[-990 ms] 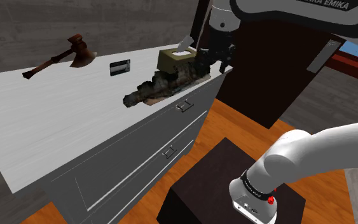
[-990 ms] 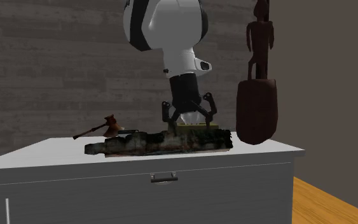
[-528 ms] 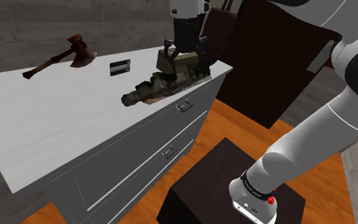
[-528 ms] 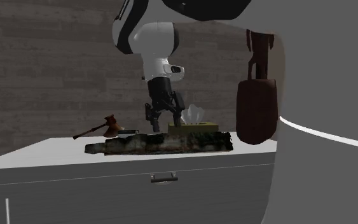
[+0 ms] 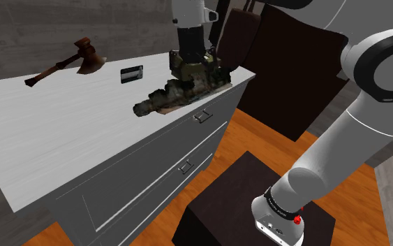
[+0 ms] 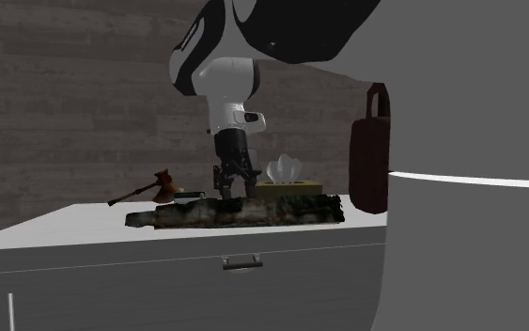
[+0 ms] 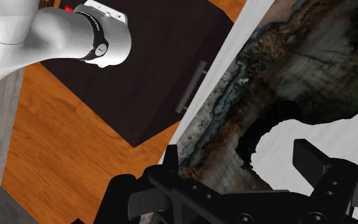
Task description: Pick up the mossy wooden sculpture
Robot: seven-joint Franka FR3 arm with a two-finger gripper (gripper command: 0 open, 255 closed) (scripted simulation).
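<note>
Currently, the gripper [image 7: 234, 149] stands spread, lowered astride the mossy wooden sculpture [image 5: 181, 94], which lies lengthwise near the white cabinet [image 5: 48, 129] top's front edge. This placement evidently prepares a closing grasp.

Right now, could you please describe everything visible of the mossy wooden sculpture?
The mossy wooden sculpture is a long, rough, log-like piece, mottled brown, grey and green, with a hollow through which the white cabinet top shows. It lies flat along the top's front edge, above the drawers. The gripper hangs close over it, fingers open on either side; contact cannot be judged.
</note>
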